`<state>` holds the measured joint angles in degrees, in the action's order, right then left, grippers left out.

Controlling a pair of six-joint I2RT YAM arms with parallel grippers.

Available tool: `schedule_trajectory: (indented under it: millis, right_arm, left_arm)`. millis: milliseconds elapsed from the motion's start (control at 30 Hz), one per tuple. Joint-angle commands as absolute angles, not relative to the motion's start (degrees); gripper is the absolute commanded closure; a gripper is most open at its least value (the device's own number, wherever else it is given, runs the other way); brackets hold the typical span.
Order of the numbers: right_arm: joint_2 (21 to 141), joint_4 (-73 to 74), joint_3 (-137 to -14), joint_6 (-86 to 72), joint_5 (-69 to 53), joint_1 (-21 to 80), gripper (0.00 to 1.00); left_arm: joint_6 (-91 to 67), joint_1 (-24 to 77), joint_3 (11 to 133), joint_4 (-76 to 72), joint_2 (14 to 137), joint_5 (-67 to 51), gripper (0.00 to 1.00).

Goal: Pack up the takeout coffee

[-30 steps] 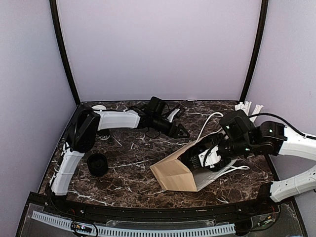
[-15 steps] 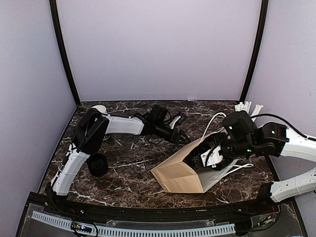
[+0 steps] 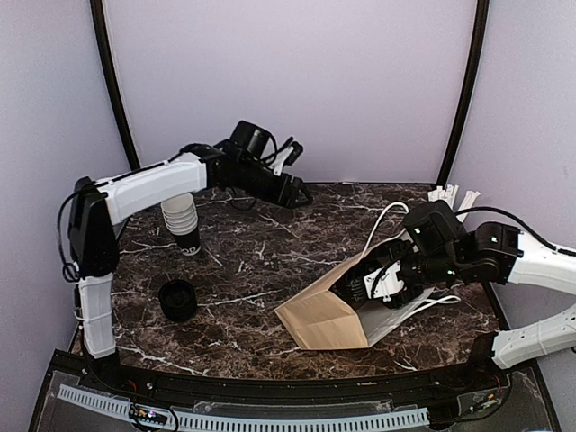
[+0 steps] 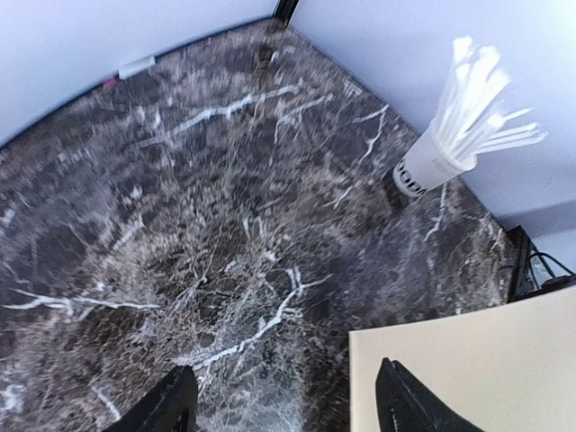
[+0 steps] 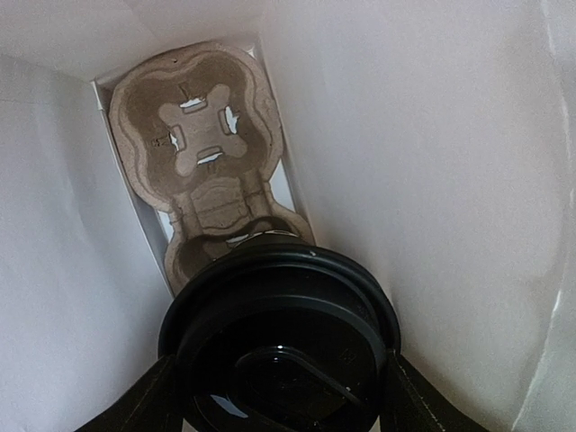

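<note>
The takeout coffee (image 5: 279,333), a black cup with a round black lid, fills the lower part of the right wrist view. My right gripper (image 5: 281,396) is shut on it, a finger on each side of the lid. Both are inside the brown paper bag (image 3: 328,315), which lies tilted on the marble table. At the bag's bottom sits a cardboard cup carrier (image 5: 209,153); the cup hangs over its near pocket. From above, the right gripper (image 3: 371,284) is in the bag's mouth and the cup is hidden. My left gripper (image 3: 295,192) is raised near the back wall, open and empty.
A stack of lidless cups (image 3: 182,219) stands at the back left. A short black round thing (image 3: 177,300) sits at the front left. A white cup of stirrers (image 4: 434,160) stands at the back right corner. One of the bag's white handles (image 3: 385,219) loops up toward the back, the other out to the right.
The left arm has lifted away from the bag's mouth and swung up and back toward the rear wall, uncovering the cup stack. The right gripper stays in the bag with the cup.
</note>
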<state>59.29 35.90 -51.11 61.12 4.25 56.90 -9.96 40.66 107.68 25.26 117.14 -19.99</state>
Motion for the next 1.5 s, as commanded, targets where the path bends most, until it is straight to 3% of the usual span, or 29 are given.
schedule_trajectory:
  millis: [0, 267, 533, 967, 1233, 1467]
  right_arm:
    - [60.03, 34.42, -53.33, 59.25, 4.04, 56.34, 0.64]
    - [61.95, 34.86, -54.97, 59.94, 3.39, 56.26, 0.63]
    - [63.29, 34.81, -55.49, 59.39, 4.19, 56.48, 0.63]
    - [64.94, 34.98, -56.31, 58.12, 4.72, 57.38, 0.62]
    - [64.93, 34.56, -55.91, 57.31, 5.42, 57.65, 0.62]
    - [64.94, 34.74, -55.80, 57.22, 5.44, 57.65, 0.62]
  left_arm:
    - [-4.82, 45.22, 111.25, 39.85, 103.17, -17.52, 0.29]
    - [-7.63, 56.96, 124.44, 56.66, 100.61, -22.26, 0.29]
    - [-8.92, 63.35, 128.72, 67.11, 104.27, -16.71, 0.33]
    - [-8.19, 67.30, 131.50, 69.52, 110.22, -8.06, 0.42]
    - [-6.94, 68.04, 133.17, 67.61, 111.44, -10.44, 0.51]
    - [-6.30, 69.45, 136.38, 66.86, 112.20, -9.07, 0.49]
